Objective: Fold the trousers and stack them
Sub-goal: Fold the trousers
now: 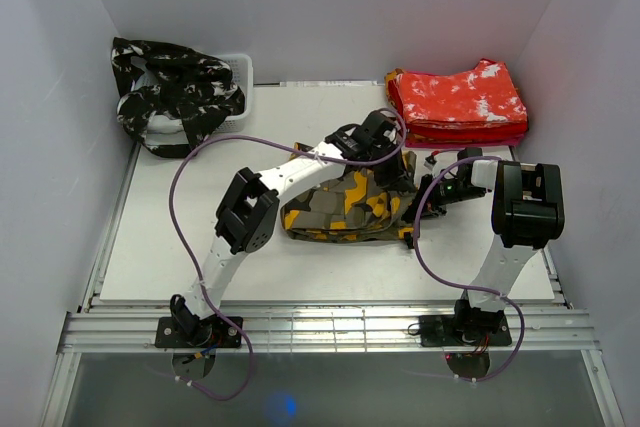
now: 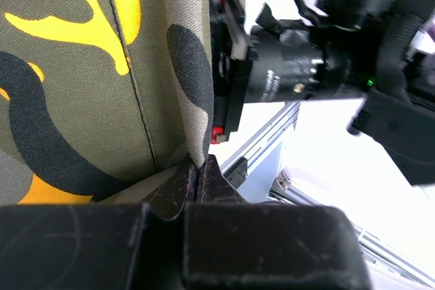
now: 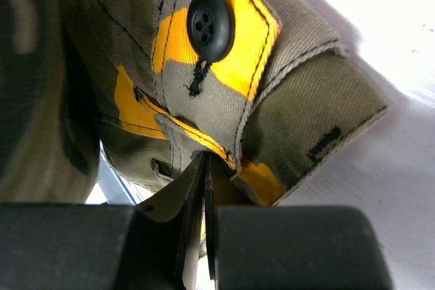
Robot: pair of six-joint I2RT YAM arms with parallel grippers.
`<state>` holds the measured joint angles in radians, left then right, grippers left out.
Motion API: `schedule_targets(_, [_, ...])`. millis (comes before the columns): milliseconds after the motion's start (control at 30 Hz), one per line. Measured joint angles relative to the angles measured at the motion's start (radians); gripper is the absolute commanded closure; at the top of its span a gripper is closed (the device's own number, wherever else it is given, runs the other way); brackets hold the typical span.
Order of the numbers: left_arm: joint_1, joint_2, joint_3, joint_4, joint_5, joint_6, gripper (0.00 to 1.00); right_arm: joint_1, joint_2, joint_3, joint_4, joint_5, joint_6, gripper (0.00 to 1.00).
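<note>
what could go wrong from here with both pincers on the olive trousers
1. The left pincer pinches only a thin edge fold of the olive trousers, so a pull could slip it free.
2. The right pincer grips a small bit of cloth below the button; it may slip too.
3. The right arm's camera sits close beside the left pincer; the arms might collide.

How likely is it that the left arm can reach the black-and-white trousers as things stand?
Probably not at once: the left gripper is shut on the olive trousers and must let go first. Otherwise the table toward the black-and-white trousers looks unobstructed.
</note>
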<state>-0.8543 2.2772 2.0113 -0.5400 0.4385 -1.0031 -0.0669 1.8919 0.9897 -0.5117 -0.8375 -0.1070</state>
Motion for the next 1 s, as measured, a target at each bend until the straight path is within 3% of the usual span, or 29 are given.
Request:
schedule_targets(400, [-0.001,0.117,-0.001,0.065,0.018,-0.028,1.00,0.002,-0.001,0.000,0.004,-0.003,0.005,0.92])
schedule_targets(500, [-0.001,0.126,-0.009,0.073,0.024,-0.028,0.84,0.001,-0.015,0.006,-0.012,0.019,-0.002,0.87])
schedule_targets(567, [-0.001,0.126,-0.009,0.077,0.026,-0.023,0.64,-0.006,-0.029,0.027,-0.045,0.047,-0.026,0.86])
schedule_targets(767, [0.001,0.121,-0.010,0.092,0.045,0.000,0.36,-0.095,-0.044,0.179,-0.221,0.144,-0.191,0.85])
schedule_targets(833, [0.006,0.111,-0.010,0.091,0.051,0.018,0.31,-0.139,-0.048,0.216,-0.277,0.172,-0.242,0.85])
schedule_targets(933, [0.013,0.082,-0.012,0.088,0.063,0.041,0.08,-0.194,-0.049,0.275,-0.357,0.197,-0.291,0.82])
schedule_targets(1000, [0.021,0.040,-0.023,0.085,0.068,0.068,0.02,-0.209,-0.049,0.317,-0.399,0.198,-0.306,0.77])
